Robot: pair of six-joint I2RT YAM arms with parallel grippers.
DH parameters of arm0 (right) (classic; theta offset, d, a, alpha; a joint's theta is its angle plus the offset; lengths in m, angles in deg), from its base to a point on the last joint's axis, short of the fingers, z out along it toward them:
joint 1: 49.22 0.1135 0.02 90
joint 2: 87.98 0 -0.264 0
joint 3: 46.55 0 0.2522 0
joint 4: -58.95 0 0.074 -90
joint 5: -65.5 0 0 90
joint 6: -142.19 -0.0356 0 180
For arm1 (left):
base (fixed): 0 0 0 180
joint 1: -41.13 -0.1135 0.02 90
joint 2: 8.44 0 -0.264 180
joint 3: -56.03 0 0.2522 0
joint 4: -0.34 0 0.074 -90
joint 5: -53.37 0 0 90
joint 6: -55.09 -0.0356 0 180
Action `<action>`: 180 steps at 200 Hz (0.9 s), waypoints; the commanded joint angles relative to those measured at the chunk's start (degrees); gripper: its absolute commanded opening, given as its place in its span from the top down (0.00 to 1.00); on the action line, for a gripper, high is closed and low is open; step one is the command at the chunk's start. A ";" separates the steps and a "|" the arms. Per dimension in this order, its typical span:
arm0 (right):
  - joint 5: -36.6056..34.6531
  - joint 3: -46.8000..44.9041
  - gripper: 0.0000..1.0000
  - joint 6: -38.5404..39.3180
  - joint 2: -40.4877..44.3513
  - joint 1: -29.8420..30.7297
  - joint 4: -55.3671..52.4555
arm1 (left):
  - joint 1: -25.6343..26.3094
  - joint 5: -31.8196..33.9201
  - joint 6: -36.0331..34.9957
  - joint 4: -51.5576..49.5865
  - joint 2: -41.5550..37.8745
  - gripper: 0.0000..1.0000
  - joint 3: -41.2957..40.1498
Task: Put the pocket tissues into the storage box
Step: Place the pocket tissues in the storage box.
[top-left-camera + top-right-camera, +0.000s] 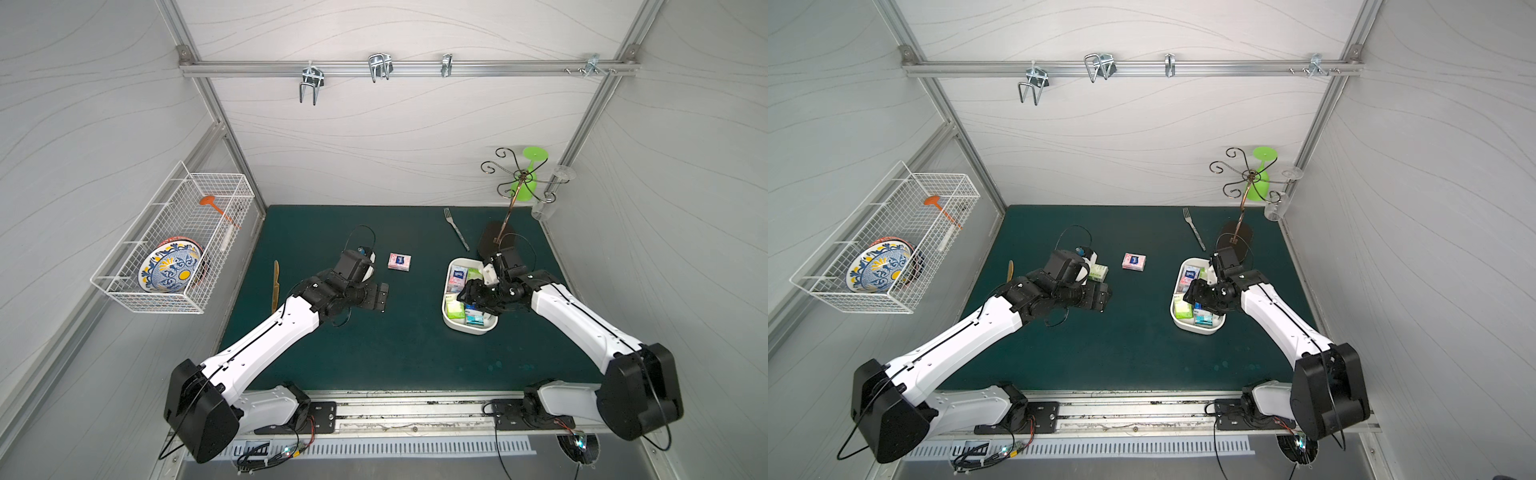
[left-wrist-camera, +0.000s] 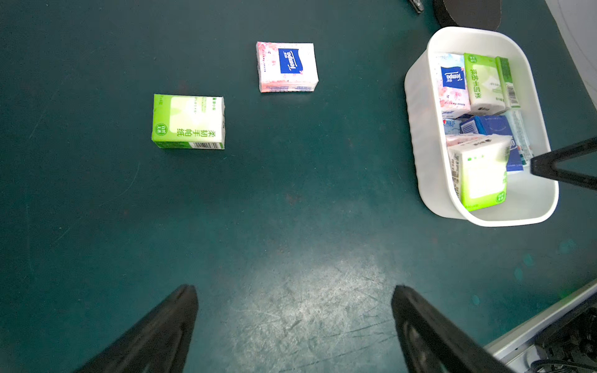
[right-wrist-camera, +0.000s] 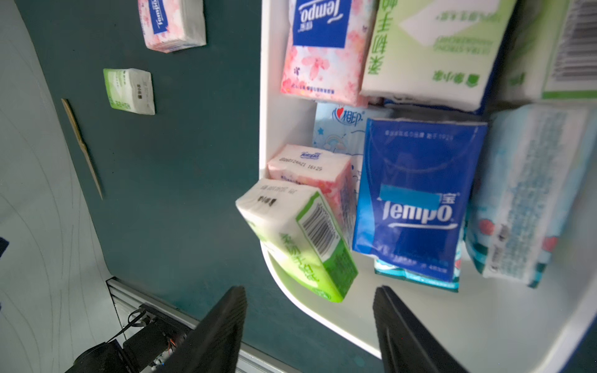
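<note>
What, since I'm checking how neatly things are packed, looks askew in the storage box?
One green tissue packet stands tilted on edge in the storage box, leaning against a pink packet and seemingly overhanging the rim, while most others lie flat. It sits just beyond the open right gripper.

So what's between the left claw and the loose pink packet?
Bare mat between left claw and pink packet, per left wrist view; green packet sits aside.

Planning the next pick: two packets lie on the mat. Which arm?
Left. The left gripper, open, is near the green packet and pink packet; the right gripper is over the box, farther from both.
</note>
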 commanded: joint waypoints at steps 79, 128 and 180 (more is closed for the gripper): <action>2.49 -4.68 0.73 -3.07 0.36 8.69 3.36 | -0.29 -0.50 0.37 1.28 1.62 0.02 2.36; -4.21 -5.80 0.75 -4.65 -1.54 8.69 6.44 | -0.30 0.44 -0.16 0.66 0.96 0.02 2.30; -3.39 -5.86 0.72 -4.61 -3.72 8.98 6.63 | -0.29 0.55 0.37 1.05 0.56 0.02 1.41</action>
